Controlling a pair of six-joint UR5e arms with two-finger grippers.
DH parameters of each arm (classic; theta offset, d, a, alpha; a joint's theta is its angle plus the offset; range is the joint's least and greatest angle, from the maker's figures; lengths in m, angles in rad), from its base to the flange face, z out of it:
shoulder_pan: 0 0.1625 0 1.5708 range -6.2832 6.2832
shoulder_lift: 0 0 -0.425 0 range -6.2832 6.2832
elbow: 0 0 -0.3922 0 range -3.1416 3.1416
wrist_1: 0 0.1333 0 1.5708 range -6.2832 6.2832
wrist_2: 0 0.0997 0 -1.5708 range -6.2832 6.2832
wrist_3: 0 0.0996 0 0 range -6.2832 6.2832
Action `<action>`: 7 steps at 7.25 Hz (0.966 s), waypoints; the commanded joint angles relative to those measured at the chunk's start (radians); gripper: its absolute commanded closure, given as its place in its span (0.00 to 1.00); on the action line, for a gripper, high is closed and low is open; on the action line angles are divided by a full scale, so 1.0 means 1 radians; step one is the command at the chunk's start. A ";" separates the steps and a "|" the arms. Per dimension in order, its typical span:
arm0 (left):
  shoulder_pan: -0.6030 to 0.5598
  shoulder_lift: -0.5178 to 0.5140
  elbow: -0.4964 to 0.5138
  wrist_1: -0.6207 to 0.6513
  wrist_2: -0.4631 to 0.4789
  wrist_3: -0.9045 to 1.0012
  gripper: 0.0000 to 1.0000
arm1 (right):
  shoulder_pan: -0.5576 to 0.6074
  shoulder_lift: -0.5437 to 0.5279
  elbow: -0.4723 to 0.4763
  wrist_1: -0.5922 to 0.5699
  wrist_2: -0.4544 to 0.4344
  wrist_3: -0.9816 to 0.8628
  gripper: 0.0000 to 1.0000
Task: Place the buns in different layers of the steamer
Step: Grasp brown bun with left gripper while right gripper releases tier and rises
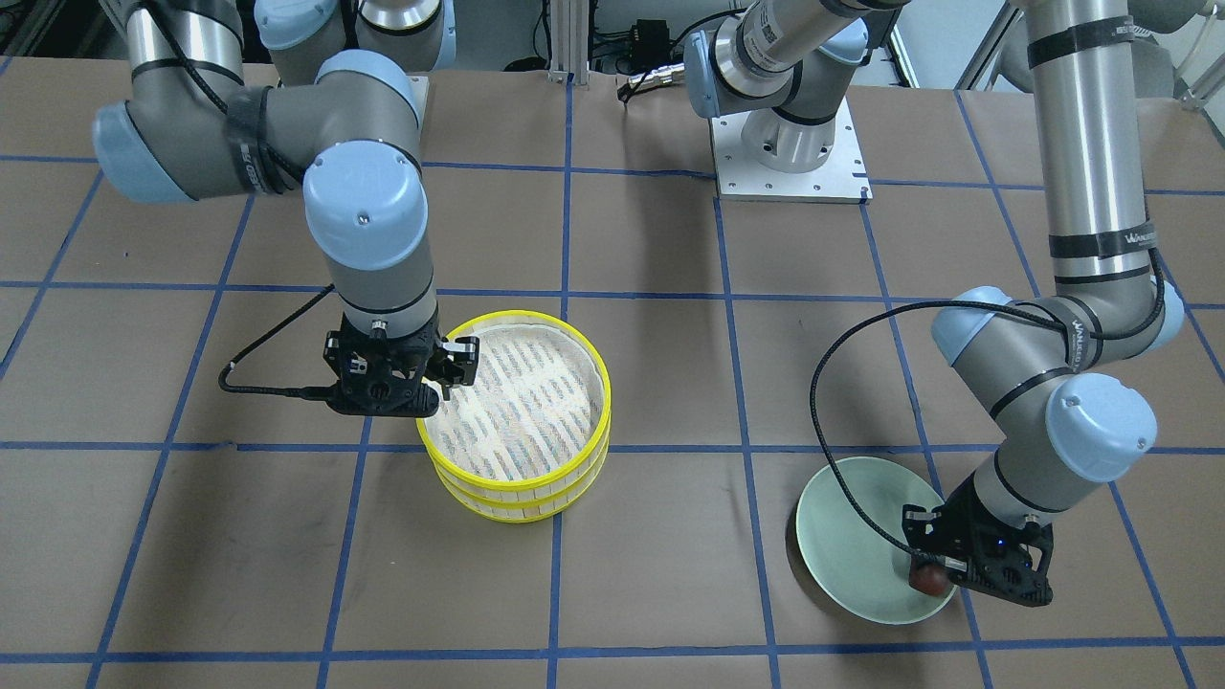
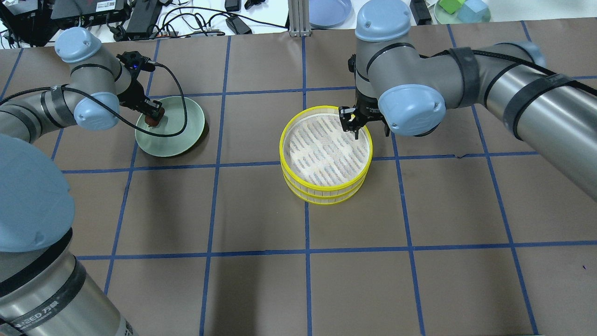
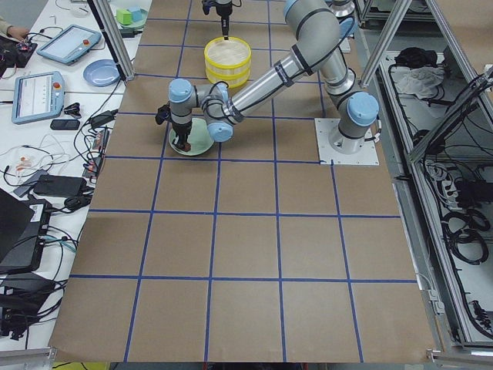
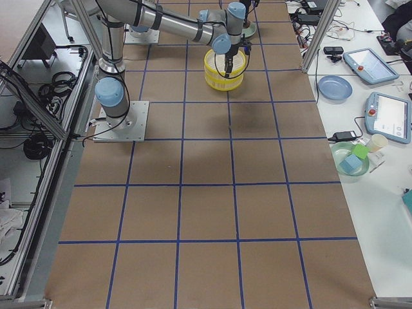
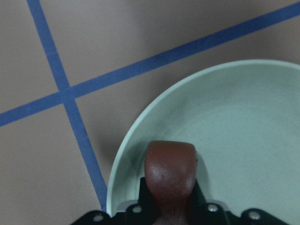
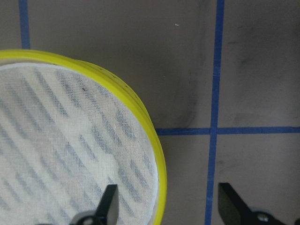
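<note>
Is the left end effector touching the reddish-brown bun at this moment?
Touching. The left wrist view shows the reddish-brown bun wedged between the fingers of the left end effector, with no gap on either side, over the green plate.

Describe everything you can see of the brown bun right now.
The brown bun is dark reddish-brown and smooth, with a faint speckled sheen and a rounded, slightly squared end. It is pinched between the fingers of the left claw, just inside the edge of the pale green plate. Whether its underside touches the plate cannot be told.
</note>
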 commanded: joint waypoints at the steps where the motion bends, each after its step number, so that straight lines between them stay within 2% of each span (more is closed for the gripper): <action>1: -0.026 0.050 0.013 -0.015 -0.006 -0.165 1.00 | -0.019 -0.171 -0.080 0.228 0.016 -0.042 0.00; 2: -0.070 0.097 0.014 -0.066 -0.004 -0.251 1.00 | -0.017 -0.224 -0.145 0.333 0.052 -0.047 0.00; 3: -0.122 0.140 0.014 -0.104 -0.011 -0.377 1.00 | -0.016 -0.264 -0.156 0.395 0.054 -0.047 0.00; 4: -0.191 0.179 0.014 -0.121 -0.038 -0.569 1.00 | -0.023 -0.264 -0.156 0.401 0.054 -0.049 0.00; 5: -0.263 0.203 0.014 -0.137 -0.041 -0.670 1.00 | -0.049 -0.262 -0.161 0.399 0.051 -0.064 0.00; 6: -0.326 0.234 0.014 -0.175 -0.044 -0.780 1.00 | -0.121 -0.269 -0.167 0.402 0.054 -0.098 0.00; 7: -0.389 0.264 0.013 -0.205 -0.098 -0.906 1.00 | -0.141 -0.275 -0.165 0.406 0.041 -0.106 0.00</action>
